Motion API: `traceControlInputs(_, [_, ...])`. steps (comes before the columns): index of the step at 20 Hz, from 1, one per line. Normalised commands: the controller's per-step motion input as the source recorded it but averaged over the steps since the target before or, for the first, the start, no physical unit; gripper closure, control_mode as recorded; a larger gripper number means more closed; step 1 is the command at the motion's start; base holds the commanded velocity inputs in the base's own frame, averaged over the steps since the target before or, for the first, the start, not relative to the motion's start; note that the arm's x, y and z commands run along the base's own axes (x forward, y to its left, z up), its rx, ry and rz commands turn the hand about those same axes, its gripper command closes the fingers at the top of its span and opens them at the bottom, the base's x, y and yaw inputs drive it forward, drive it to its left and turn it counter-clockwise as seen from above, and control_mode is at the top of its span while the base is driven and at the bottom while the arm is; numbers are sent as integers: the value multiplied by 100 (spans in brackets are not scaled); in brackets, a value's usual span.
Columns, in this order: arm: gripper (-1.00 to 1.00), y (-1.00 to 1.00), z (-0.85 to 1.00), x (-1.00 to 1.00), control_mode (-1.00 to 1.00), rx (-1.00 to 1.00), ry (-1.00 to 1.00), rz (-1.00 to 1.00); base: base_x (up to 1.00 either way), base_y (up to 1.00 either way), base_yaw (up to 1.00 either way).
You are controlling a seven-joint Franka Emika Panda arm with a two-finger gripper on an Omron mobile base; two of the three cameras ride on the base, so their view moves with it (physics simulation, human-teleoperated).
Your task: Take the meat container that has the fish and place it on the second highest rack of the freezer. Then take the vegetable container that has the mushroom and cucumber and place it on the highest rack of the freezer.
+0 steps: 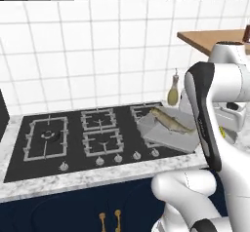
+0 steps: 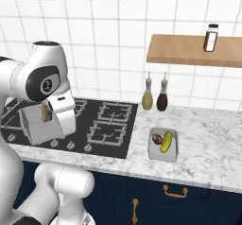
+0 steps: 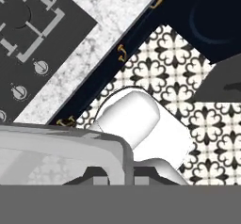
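The pale grey meat container [image 1: 163,138] hangs tilted above the right burners of the stove, with the olive-tan fish [image 1: 171,122] lying in it. From the right side the same container [image 2: 40,129] and fish [image 2: 46,113] sit just left of my white hand. My gripper [image 3: 120,173] is shut on the container's rim [image 3: 61,145]. The vegetable container [image 2: 163,155] rests on the marble counter to the right of the stove. It holds the dark brown mushroom [image 2: 157,139] and the yellow cucumber [image 2: 166,142]. The freezer and its racks are out of view.
A black gas stove [image 1: 73,138] is set in the marble counter [image 2: 208,143]. Two bottles [image 2: 155,96] stand by the tiled wall under a wooden shelf [image 2: 189,51] carrying a spice jar [image 2: 211,37]. Navy cabinets with gold handles [image 2: 172,191] run below, over a patterned floor [image 3: 164,72].
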Motion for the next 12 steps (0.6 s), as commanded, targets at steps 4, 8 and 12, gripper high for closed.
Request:
traceControlInputs(4, [100, 0, 0, 0, 100, 0, 0, 0, -40, 98, -33])
traceControlInputs(8, [100, 0, 0, 0, 100, 0, 0, 0, -64, 66, -60])
traceControlInputs(12, [100, 0, 0, 0, 100, 0, 0, 0, -75, 31, -75])
